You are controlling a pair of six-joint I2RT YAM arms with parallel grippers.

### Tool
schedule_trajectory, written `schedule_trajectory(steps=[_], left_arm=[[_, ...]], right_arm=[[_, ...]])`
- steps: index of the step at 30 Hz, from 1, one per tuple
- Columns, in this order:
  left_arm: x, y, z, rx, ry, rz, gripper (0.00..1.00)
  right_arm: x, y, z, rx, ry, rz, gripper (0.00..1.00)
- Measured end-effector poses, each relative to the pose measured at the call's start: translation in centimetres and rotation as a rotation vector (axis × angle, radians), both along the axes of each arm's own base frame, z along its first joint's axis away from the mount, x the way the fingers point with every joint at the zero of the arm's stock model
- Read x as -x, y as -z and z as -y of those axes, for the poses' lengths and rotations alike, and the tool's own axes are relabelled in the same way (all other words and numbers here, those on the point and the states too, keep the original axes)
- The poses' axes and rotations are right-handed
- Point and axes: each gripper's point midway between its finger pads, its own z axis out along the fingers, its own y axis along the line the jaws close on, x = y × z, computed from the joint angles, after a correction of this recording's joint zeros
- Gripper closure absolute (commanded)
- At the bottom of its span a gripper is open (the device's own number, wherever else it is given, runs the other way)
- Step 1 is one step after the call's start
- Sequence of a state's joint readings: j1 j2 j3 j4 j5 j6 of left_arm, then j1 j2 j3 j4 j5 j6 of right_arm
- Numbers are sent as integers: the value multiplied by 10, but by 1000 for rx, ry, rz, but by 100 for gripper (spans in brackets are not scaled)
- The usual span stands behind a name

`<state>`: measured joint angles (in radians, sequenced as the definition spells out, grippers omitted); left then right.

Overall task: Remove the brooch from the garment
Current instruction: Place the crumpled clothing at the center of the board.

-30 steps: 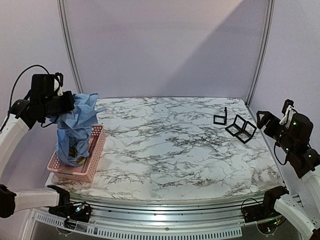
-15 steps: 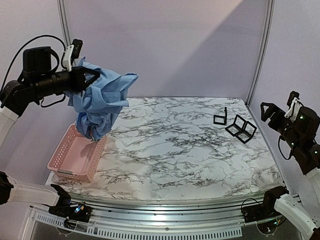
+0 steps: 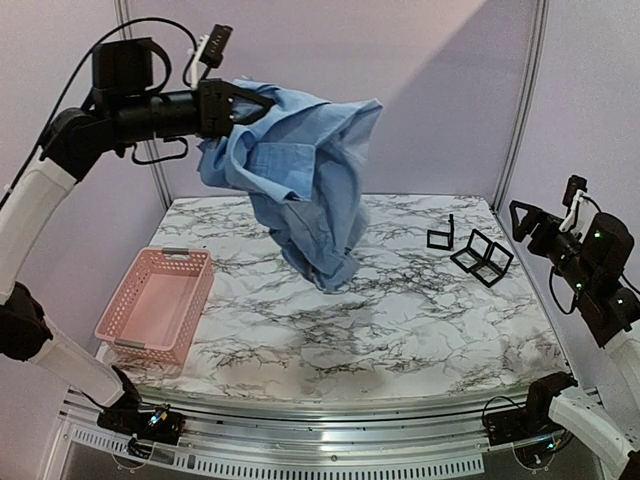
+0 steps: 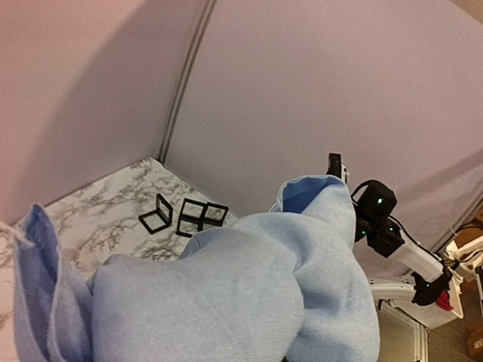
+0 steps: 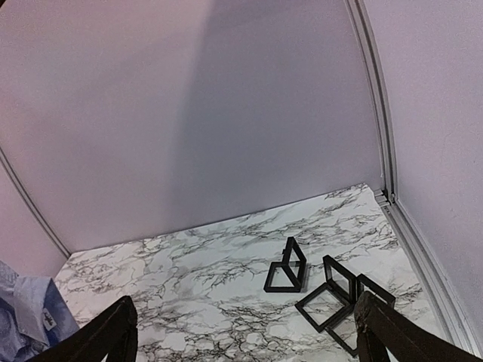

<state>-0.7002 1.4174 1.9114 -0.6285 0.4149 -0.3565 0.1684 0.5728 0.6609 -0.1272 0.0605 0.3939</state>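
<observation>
Above white marble table [image 3: 420, 320], left gripper [image 3: 258, 100] clenched on limp, lightweight blue collared shirt [image 3: 300, 170]; right gripper [image 5: 245, 302] released, empty; pinch fabric beside brooch, currently hidden.

Soft, even indoor light. A broad diagonal shadow dims the right of the back wall [image 3: 300, 60], and glare streaks the metal rail [image 3: 320, 436] along the desk [image 3: 420, 330] front. The shirt [image 3: 300, 170] casts only a faint shadow. In the left wrist view the corner post [image 4: 181, 83] bows.

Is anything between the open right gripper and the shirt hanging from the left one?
Nothing visible does. The garment hangs from the left gripper above the table. The right gripper faces it across open air. The black frames lie lower, on the table.
</observation>
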Motion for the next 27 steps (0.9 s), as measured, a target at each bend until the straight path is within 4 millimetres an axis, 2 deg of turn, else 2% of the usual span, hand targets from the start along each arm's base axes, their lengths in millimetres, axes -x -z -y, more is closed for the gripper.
schedule_trajectory(steps=[2, 7, 11, 14, 17, 19, 23, 26, 27], left_arm=[[-3, 14, 21, -14, 43, -38, 100], [-12, 80, 79, -131, 109, -156, 100], [-15, 136, 99, -244, 109, -238, 100], [-23, 169, 95, -321, 64, -263, 98], [-35, 206, 82, -422, -11, -288, 90], [-45, 229, 73, -495, -76, -289, 78], [-56, 289, 50, -698, -190, -280, 50], [-47, 331, 34, -849, -227, -266, 28], [-41, 339, 31, -883, -220, -257, 20]], right_arm=[[-4, 5, -2, 13, -10, -4, 1], [-8, 5, -6, 30, -29, 11, 1], [-8, 2, -8, 34, -37, 25, 1], [-7, 2, -11, 40, -55, 26, 1], [-8, 4, -15, 50, -83, 21, 1], [-10, 7, -20, 55, -108, 10, 1], [-13, 16, -37, 62, -201, -16, 1], [-17, 18, -52, 70, -291, -42, 1], [-19, 18, -56, 71, -310, -50, 1]])
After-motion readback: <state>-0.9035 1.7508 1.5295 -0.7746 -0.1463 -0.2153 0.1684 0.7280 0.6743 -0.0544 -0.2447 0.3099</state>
